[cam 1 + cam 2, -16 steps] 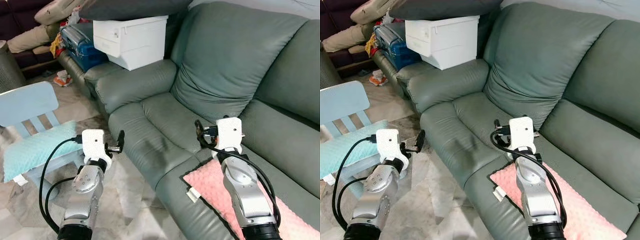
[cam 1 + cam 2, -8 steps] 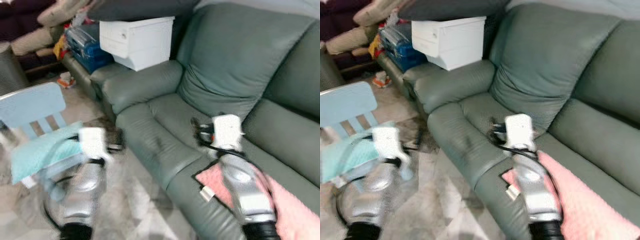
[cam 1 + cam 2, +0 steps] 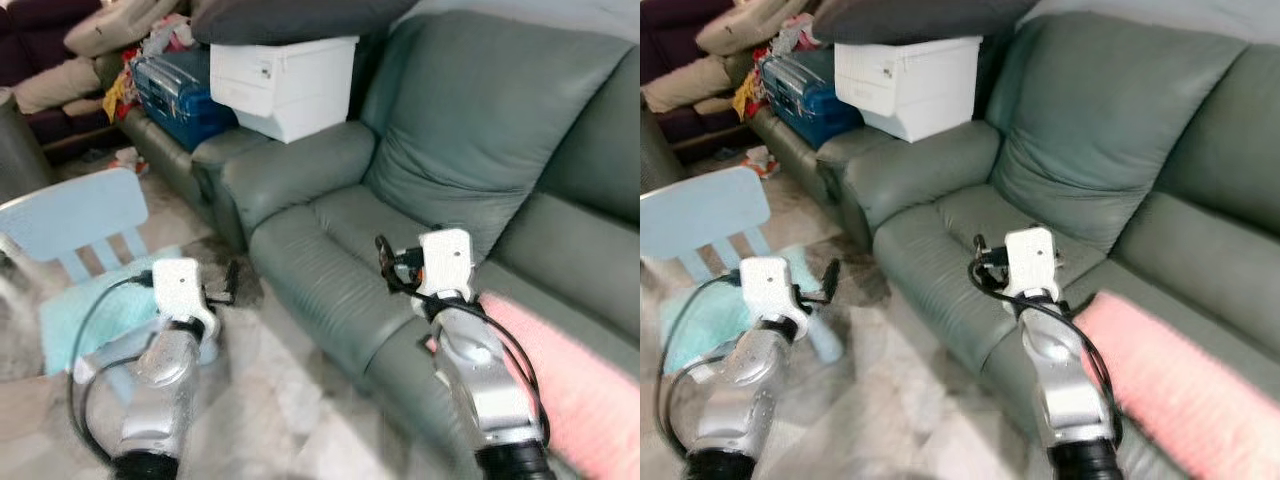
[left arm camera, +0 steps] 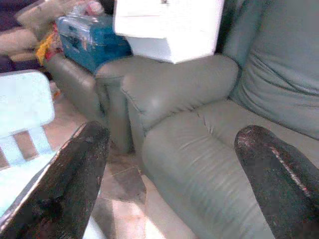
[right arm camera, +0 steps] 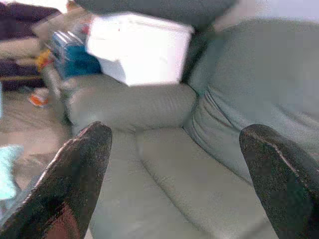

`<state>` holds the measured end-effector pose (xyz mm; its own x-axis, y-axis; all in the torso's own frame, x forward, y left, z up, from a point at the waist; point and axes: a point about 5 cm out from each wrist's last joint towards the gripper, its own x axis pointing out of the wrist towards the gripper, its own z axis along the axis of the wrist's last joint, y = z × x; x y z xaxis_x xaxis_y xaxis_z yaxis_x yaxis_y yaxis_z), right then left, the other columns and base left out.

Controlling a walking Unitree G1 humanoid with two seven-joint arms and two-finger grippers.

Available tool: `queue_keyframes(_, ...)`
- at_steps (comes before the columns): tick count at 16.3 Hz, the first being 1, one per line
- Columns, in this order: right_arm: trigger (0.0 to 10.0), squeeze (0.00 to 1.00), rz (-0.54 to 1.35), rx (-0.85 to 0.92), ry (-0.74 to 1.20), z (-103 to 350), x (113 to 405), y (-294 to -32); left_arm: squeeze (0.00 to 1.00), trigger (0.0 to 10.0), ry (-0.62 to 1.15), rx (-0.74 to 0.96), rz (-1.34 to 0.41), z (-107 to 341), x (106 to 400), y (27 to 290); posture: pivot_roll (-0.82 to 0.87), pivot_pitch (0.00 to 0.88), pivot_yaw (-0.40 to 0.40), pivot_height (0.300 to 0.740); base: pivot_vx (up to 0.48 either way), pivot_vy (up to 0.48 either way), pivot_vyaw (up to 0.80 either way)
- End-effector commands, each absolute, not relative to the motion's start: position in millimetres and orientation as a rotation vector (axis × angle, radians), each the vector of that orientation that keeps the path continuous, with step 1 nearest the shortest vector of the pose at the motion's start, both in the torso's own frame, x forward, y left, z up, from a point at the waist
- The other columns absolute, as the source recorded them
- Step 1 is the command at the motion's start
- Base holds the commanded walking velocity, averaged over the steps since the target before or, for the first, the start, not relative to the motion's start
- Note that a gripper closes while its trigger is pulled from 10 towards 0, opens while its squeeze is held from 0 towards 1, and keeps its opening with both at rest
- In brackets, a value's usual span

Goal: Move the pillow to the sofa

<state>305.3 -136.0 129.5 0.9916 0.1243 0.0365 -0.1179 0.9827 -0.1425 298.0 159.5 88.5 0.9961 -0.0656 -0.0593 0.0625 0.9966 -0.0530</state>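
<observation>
Lying blurred on the sofa (image 3: 330,265), the pillow (image 3: 1180,385) is half cut off; both grippers' fingers spread apart

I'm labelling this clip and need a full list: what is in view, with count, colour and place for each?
sofa: one, grey-green, ahead and to the right
pink pillow: one, on the sofa seat, right of the right arm
cyan pillow: one, on the chair seat
chair: one, light blue, on the floor at left
white box: one, on the sofa armrest
dark cushion: one, on top of the white box
blue case: one, left of the white box
left gripper: open, empty, over the floor
right gripper: open, empty, over the sofa seat
</observation>
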Motion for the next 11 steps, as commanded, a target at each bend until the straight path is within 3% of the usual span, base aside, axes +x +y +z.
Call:
queue_keyframes(1,10.0,0.0,0.118,-0.124,-0.064,134.7,306.6,-134.5,0.0,10.0,0.055,-0.031,-0.048,91.7,299.0,166.5,-0.11,0.0,0.037,0.74,0.0,0.48,0.0)
queue_keyframes(11,10.0,0.0,0.129,-0.119,-0.068,134.3,307.1,-130.3,0.0,10.0,0.06,-0.003,-0.032,89.9,299.0,171.2,-0.11,0.0,0.039,0.74,0.0,0.477,0.0)
